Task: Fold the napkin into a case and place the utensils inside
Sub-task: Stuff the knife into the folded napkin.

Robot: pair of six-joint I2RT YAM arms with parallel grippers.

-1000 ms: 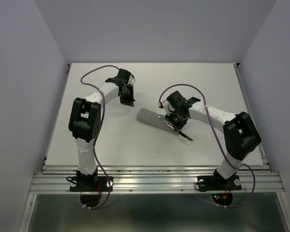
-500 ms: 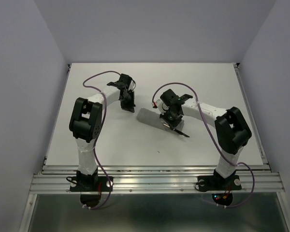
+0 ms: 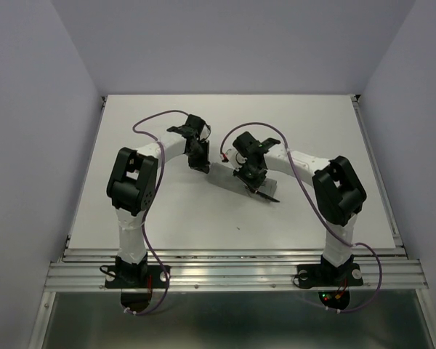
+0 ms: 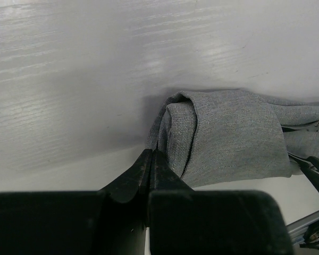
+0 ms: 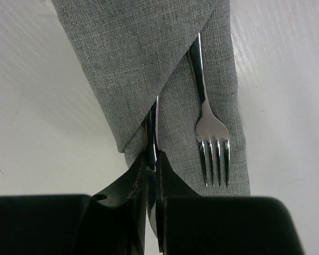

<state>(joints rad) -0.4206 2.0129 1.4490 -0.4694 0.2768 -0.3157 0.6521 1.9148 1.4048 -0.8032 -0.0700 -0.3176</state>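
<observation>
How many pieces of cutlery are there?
2. The fork lies on the napkin, handle tucked under its fold. The knife is seen edge-on, pinched in the right gripper beside it. None else shows; more could be hidden inside.

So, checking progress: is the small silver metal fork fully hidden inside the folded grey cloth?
No, the fork shows its tines bare on the grey cloth; only its handle runs under the flap.

White table [image 3: 312, 123] — a folded grey case [image 4: 228, 133] lies on it.
</observation>
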